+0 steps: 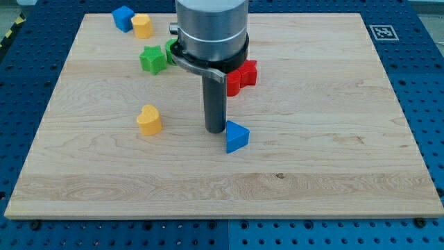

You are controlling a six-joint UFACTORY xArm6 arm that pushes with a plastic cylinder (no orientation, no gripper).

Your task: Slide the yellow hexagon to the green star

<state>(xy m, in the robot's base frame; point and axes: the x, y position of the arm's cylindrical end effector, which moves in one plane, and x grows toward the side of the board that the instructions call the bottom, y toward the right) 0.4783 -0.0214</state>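
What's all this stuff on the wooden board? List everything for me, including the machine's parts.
blue block: one, blue, top left
yellow hexagon: one, yellow, beside the blue block
green star: one, green, upper left of centre
green block: one, green, partly hidden behind the arm
red blocks: red, count unclear, right of the rod
yellow heart: one, yellow, left of centre
blue triangle: one, blue, centre
wooden board: one, light wood
arm housing: one, grey, top centre
my tip: one, dark, just left of the blue triangle
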